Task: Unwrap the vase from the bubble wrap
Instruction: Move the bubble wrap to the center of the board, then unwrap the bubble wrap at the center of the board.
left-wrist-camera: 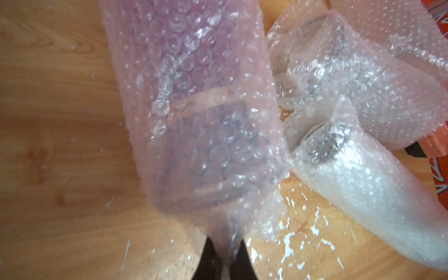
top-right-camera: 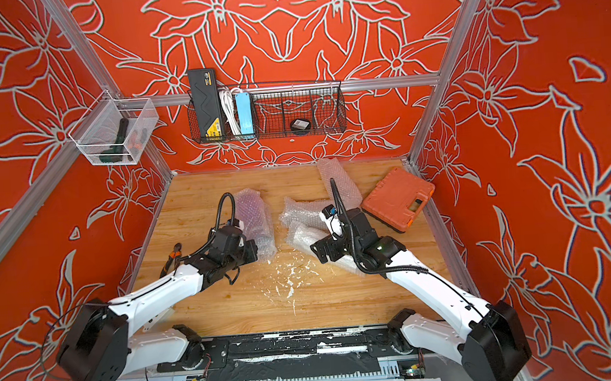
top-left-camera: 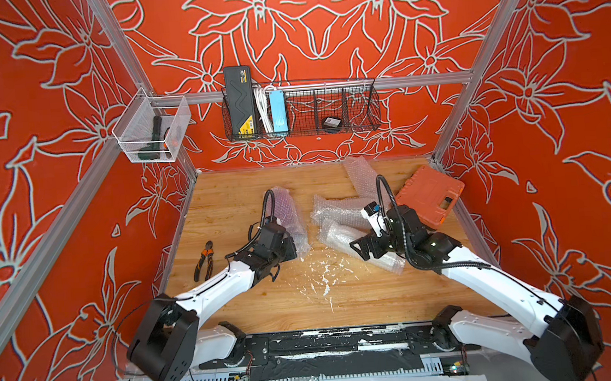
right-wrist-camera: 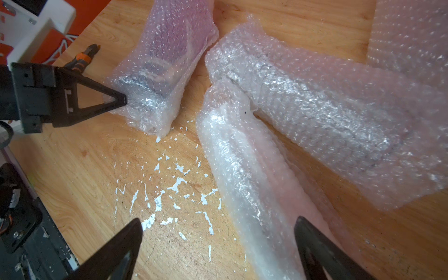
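- The left gripper (left-wrist-camera: 224, 257) is clamped shut on the near end of a roll of clear, crinkly bubble wrap (left-wrist-camera: 194, 97) with something purplish showing through. A pinch of the plastic is squeezed between its black fingers (left-wrist-camera: 206, 264).
- That purple roll stretches straight away from the left gripper's tips, lying on the light wooden table (top-left-camera: 249, 305).
- The right gripper (right-wrist-camera: 218, 242) is spread wide and holding nothing. It hovers over a long whitish bubble-wrapped bundle (right-wrist-camera: 242, 169) that runs between its two fingers in the wrist view.
- Just past that one, further from the right gripper, there's a second clear wrapped bundle (right-wrist-camera: 327, 109), touching the first at one end.
- Further out beyond the right gripper: a loose sheet (top-left-camera: 360, 174) of the same wrap and a flat orange plastic tool case (top-left-camera: 429, 193).
- On the outer side of the left arm: pliers (top-left-camera: 203, 261) with orange-and-black handles.
- White flecks (top-left-camera: 321, 275) dot the table between the two grippers.
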Robot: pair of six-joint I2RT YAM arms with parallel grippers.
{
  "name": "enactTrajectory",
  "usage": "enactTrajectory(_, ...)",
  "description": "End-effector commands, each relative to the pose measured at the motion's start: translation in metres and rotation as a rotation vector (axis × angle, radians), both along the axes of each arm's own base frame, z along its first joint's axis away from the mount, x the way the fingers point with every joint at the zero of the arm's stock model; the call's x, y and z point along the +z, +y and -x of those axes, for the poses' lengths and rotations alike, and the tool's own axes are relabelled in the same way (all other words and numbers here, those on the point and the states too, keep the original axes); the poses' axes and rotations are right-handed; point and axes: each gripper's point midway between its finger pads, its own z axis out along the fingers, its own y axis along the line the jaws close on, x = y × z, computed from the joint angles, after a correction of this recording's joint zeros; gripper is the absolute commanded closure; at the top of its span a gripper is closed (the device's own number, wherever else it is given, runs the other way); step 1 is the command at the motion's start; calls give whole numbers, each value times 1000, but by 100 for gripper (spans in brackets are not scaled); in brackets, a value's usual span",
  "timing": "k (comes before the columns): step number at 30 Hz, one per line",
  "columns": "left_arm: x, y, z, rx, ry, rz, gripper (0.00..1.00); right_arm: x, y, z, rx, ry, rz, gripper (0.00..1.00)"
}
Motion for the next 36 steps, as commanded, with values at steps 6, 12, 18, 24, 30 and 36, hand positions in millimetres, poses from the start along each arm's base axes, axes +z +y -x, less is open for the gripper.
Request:
enactTrajectory(6, -5, 10, 66, -30, 51, 149, 100, -2, 65, 56, 276, 24, -74, 5)
enactTrajectory(12, -13, 3, 80, -64, 55, 232, 100, -43, 102, 71, 286, 96, -153, 7)
enactTrajectory(18, -11, -8, 89, -124, 72, 289, 100, -63, 130, 71, 285, 107, -178, 13)
enactTrajectory(24, -9, -11, 95, -136, 66, 315, 100, -71, 151, 63, 318, 115, -162, 25)
enactTrajectory(30, -8, -11, 96, -138, 64, 312, 100, -80, 161, 56, 318, 127, -148, 50)
enactTrajectory(36, -9, -11, 95, -137, 67, 305, 100, -91, 162, 54, 317, 137, -112, 71)
